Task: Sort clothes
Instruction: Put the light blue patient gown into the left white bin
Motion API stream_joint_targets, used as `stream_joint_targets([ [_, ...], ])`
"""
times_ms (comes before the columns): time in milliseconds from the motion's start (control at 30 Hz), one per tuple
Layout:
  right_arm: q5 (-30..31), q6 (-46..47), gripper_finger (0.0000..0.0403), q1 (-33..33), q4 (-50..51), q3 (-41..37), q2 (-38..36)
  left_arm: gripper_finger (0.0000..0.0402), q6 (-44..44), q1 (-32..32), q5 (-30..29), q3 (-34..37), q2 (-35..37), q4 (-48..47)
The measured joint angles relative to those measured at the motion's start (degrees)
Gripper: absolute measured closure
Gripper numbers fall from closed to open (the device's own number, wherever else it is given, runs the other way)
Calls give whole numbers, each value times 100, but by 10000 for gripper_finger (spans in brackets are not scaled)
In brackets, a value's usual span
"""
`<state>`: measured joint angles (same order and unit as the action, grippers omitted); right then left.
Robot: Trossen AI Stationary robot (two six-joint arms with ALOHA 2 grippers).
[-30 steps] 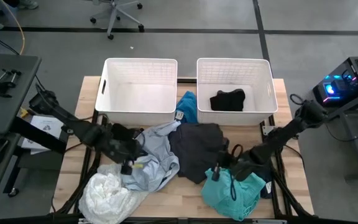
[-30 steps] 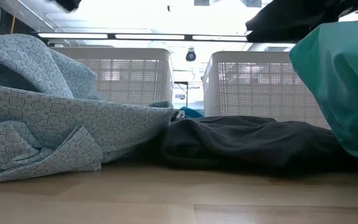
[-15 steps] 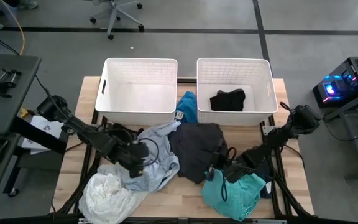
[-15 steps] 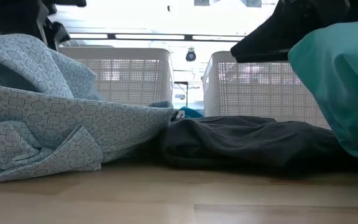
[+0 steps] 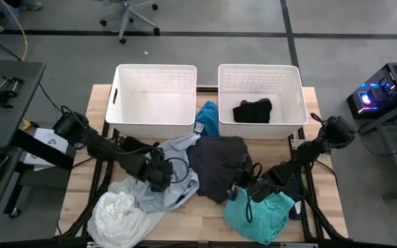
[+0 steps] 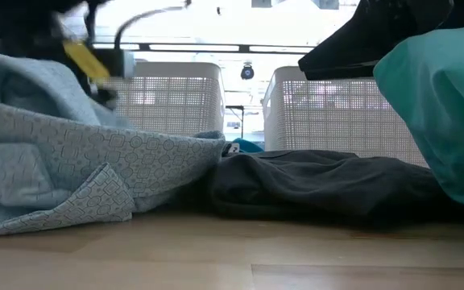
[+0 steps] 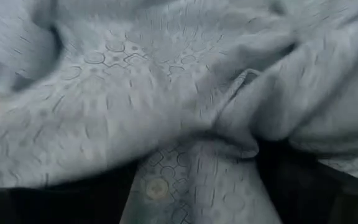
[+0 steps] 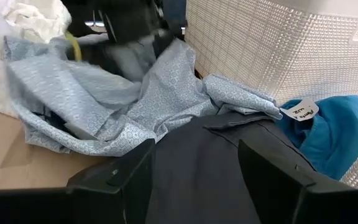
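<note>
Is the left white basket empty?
Yes, the left basket shows only its bare white bottom from above, while the right basket holds a black garment.

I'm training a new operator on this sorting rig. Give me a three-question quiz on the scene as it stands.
1. True or false: the left basket holds a garment.
2. What lies in the right basket? A) white garment B) black garment C) teal garment
3. Which garment is the left gripper over?

Key: 1. False; it shows none. 2. B. 3. The grey-blue shirt; the right gripper, open, sits by the teal garment.
</note>
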<state>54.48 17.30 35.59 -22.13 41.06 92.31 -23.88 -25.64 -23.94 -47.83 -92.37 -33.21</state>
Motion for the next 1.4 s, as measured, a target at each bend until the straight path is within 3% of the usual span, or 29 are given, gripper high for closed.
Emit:
stream_joint_targets([
  [67,-46,47,188,0,-2,0,0,83,12,159,251,327,-101,671],
  [167,-116,69,188,0,-4,0,0,88,47,419,1075,757,-235,1680],
  [267,-151,70,188,0,-54,2,0,116,343,557,1538,1067,-385,2638],
  [367,-153,69,188,0,-95,2,0,171,564,550,1488,1140,-457,2954],
  [567,-153,68,188,0,-141,2,-4,345,797,642,1264,1225,-472,3498],
  [633,-153,68,188,0,-130,2,-4,381,718,683,1257,1254,-474,3786],
  [833,-238,70,188,0,-131,2,-4,385,705,655,1438,1186,293,4970],
  [1067,-242,73,188,0,-141,2,-4,391,1394,677,984,726,2031,4640],
  [1233,-240,70,188,0,-131,2,-4,392,3110,672,-69,-73,3134,4200],
  [1400,-240,70,188,0,-129,2,-4,392,5492,789,-820,-1335,3667,4255],
])
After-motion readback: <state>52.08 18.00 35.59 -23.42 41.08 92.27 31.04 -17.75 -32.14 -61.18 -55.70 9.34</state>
